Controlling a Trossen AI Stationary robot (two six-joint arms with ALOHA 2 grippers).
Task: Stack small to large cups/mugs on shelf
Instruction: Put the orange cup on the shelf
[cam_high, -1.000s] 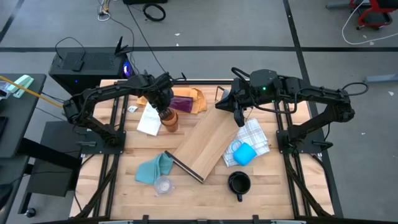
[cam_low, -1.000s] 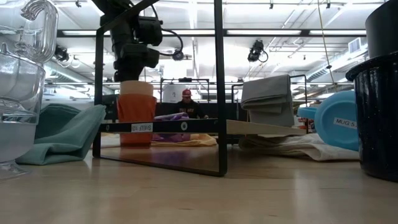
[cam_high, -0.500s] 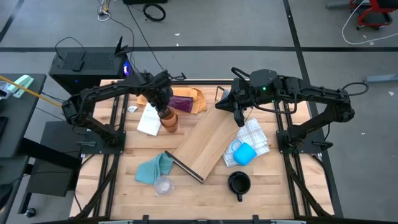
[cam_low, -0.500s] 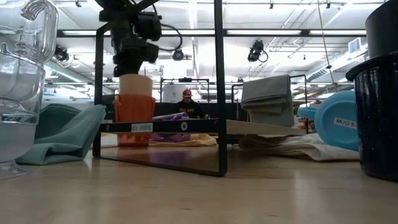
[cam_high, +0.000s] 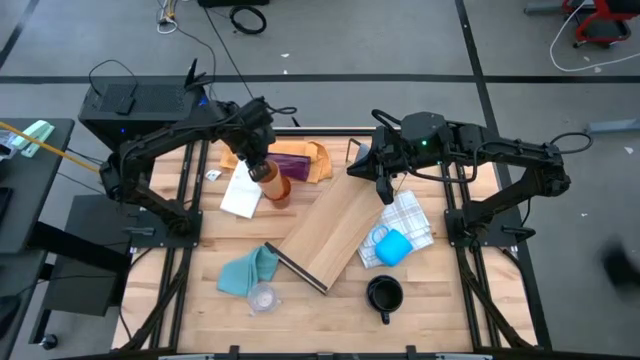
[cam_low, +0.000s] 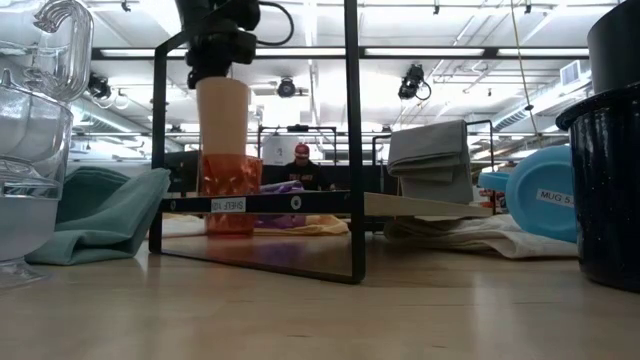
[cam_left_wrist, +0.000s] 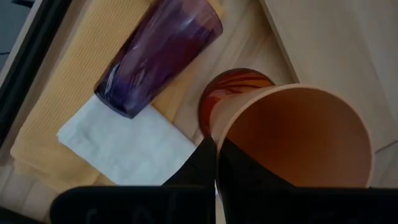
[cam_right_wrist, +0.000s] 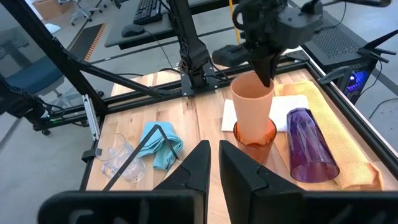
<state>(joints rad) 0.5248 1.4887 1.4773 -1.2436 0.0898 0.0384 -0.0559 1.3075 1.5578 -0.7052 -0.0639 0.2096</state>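
Pale wood-slat worktop carries everything. Long flat light-wood shelf board w/ thin black end frames lies diagonally across its middle, no cup on it.

Left arm reaches in from the far-left side. Left claw is clenched on the rim of the tall plain tan cup, one finger inside the wall, one outside. Tan cup hangs straight below the claw, upright, its base sunk a little into the mouth of the squat amber translucent cup. That amber cup stands on the worktop just beside the shelf's far edge.

Purple ribbed tumbler lies on its side on the yellow-orange cloth, near the amber cup.

Right arm waits over the shelf's far-right end. Right claw has fingers near-closed, grasping nothing, well apart from the cups.
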